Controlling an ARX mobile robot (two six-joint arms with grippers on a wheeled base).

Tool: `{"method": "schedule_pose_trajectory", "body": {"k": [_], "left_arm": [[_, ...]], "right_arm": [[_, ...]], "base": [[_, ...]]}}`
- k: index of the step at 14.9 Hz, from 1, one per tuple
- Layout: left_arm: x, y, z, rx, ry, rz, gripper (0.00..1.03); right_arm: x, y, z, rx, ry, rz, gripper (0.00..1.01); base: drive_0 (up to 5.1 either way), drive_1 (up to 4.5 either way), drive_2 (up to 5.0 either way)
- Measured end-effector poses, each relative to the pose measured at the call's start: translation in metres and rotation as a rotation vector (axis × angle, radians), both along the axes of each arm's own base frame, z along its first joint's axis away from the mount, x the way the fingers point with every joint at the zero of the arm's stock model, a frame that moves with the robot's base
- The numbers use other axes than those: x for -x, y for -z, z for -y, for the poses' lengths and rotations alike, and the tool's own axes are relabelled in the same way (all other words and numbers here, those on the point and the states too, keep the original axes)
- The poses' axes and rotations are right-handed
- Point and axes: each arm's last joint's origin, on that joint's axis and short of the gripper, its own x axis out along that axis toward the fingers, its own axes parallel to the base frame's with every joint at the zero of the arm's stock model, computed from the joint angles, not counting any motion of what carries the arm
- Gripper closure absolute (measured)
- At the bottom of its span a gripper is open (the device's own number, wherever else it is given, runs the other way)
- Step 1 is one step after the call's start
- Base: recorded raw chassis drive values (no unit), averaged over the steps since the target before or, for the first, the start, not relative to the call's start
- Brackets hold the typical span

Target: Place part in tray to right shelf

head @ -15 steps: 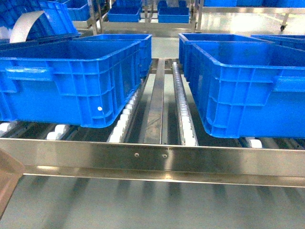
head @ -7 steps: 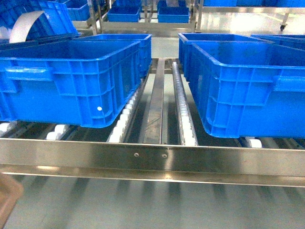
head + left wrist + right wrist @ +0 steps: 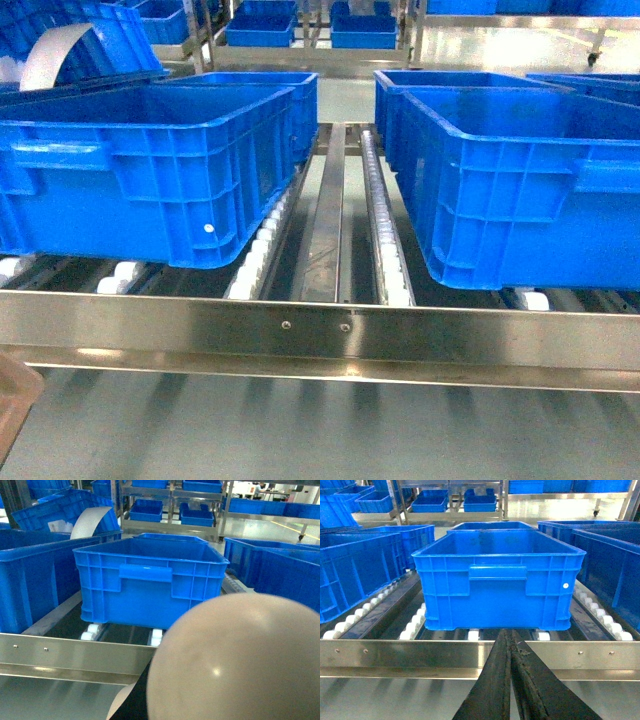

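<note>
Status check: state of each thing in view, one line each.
part: beige, fills the left wrist view's lower right, its corner at the head view's lower left.
right tool: fingers pressed together, nothing between them.
left tool: closed on the part.
front crates: open-topped, resting on rollers.
right shelf: front rail bare.

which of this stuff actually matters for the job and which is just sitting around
For the job:
- trays, the blue crates
- right shelf, front rail and roller lanes
- right gripper, shut and empty
- the part: beige, in the left gripper

Just there:
- white curved sheet
</note>
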Motion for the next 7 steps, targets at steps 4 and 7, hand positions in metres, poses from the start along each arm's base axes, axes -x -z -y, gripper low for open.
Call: {"method": "schedule_pose_trajectory", "body": {"k": [4,7], "left_arm": [[0.0,-0.0001,0.0,0.0,0.0,0.002,0.89],[0.0,-0.0001,0.0,0.0,0.0,0.002,0.89]], "right_arm": [[0.0,0.0,0.0,0.0,0.0,0.0,0.79],[0.0,0.0,0.0,0.0,0.0,0.0,0.41]], "base": [[0.0,0.0,0.0],[0.0,0.0,0.0]]}}
